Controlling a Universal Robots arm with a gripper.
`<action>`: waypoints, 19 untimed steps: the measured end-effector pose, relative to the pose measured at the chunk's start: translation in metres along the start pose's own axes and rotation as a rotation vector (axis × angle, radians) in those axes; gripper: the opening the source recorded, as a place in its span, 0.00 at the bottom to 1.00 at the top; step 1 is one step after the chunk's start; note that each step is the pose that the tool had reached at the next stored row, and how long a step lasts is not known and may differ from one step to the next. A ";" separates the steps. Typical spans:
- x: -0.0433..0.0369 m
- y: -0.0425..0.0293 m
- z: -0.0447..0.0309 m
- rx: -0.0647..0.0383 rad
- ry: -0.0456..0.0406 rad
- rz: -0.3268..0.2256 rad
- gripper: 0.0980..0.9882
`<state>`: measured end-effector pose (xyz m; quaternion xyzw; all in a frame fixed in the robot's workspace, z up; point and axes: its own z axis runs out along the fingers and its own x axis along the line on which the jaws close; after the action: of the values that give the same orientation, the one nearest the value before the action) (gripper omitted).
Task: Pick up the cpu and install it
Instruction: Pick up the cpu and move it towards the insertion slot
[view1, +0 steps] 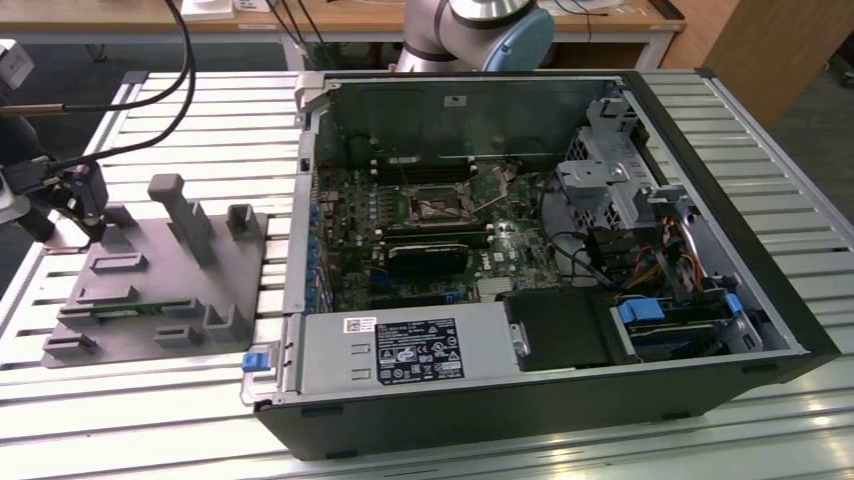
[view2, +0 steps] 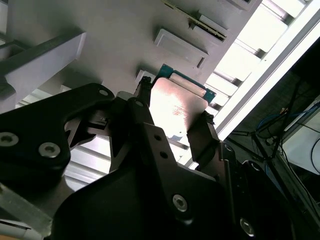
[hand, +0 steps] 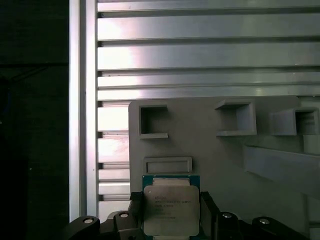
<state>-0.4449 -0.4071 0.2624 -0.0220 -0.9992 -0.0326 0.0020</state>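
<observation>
The cpu (hand: 171, 212) is a small square chip with a silver-grey metal top and a green rim. It sits between my gripper's (hand: 171, 204) two black fingers (hand: 135, 209), which press on its opposite sides, by the far left corner of the grey plastic tray (hand: 210, 160). In the second wrist view the shiny cpu (view2: 176, 106) shows between the same fingers (view2: 143, 93) of the gripper (view2: 172, 114). In the exterior view my gripper (view1: 80, 205) hangs at the far left, above the tray's (view1: 147, 285) corner. The black socket frame (view1: 438, 208) lies on the motherboard inside the open computer case (view1: 534, 250).
The tray carries raised grey posts (view1: 180, 215) and a green memory stick (view1: 127, 311). Everything rests on a slatted aluminium table (view1: 160, 400). Black cables (view1: 147, 110) hang near the gripper. The case walls, drive cages (view1: 614, 180) and power supply (view1: 400, 350) surround the motherboard.
</observation>
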 end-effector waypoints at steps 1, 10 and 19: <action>0.0000 0.0000 -0.0004 0.000 0.0000 0.000 0.50; 0.0000 0.0002 -0.0035 -0.001 0.0000 0.000 0.50; 0.0000 0.0004 -0.0059 -0.003 0.0001 0.000 0.50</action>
<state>-0.4449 -0.4071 0.2683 -0.0220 -0.9992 -0.0341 0.0020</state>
